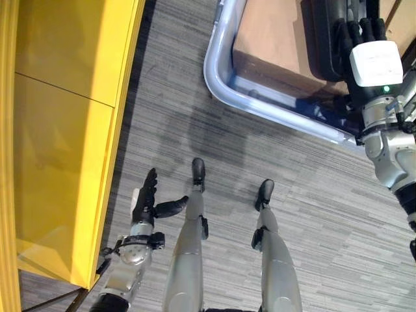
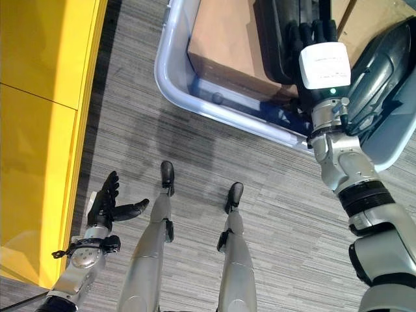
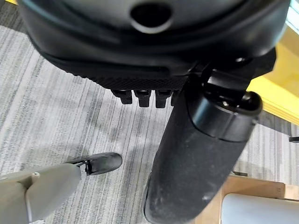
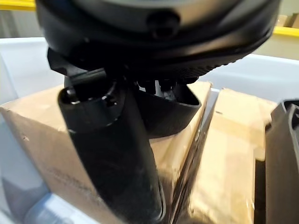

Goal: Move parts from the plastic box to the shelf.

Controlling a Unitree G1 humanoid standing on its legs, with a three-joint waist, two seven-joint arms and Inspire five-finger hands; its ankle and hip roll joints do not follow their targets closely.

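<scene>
The translucent plastic box [image 1: 218, 78] stands on the carpet ahead to the right. In it lie a brown cardboard box [image 1: 273, 45] and a dark moulded part [image 2: 276, 39]. My right hand [image 2: 312, 32] reaches into the box, its straight fingers lying on top of that dark part, open. In the right wrist view the thumb [image 4: 117, 158] sticks out over the cardboard [image 4: 42, 130], with the dark part [image 4: 173, 112] under the fingers. My left hand [image 1: 144, 198] hangs open and empty beside the yellow shelf [image 1: 58, 130].
A second, larger dark part [image 2: 383, 65] leans at the box's right side. Another cardboard piece [image 4: 229, 154] sits beside the first. Grey striped carpet [image 1: 273, 162] lies between the shelf and the box.
</scene>
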